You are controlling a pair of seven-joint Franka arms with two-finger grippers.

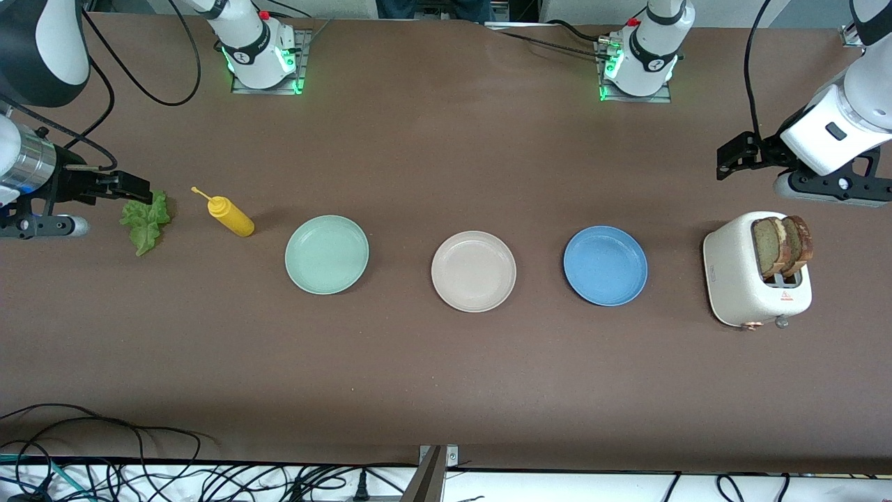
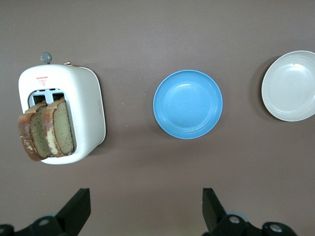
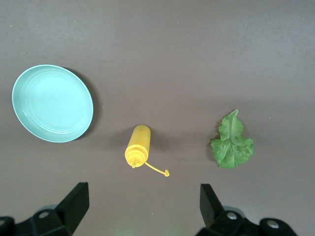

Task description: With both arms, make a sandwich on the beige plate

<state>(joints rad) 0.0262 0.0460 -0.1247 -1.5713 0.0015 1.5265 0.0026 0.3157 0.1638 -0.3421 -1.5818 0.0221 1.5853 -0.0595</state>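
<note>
Three plates sit in a row on the brown surface in the front view: a mint green plate toward the right arm's end, the beige plate in the middle, bare, and a blue plate toward the left arm's end. A white toaster stands near the left arm's end with two bread slices upright in its slots. A yellow squeeze bottle lies on its side between the mint green plate and a lettuce leaf. The right end effector hangs just over the leaf's edge; the left end effector hangs over the surface above the toaster's end.

In the left wrist view, the left end effector has its fingers spread wide, holding nothing, with the toaster, bread slices, blue plate and part of the beige plate below it.

In the right wrist view, the right end effector is also spread wide and empty, above the squeeze bottle, with the lettuce leaf and mint green plate to either side.
</note>
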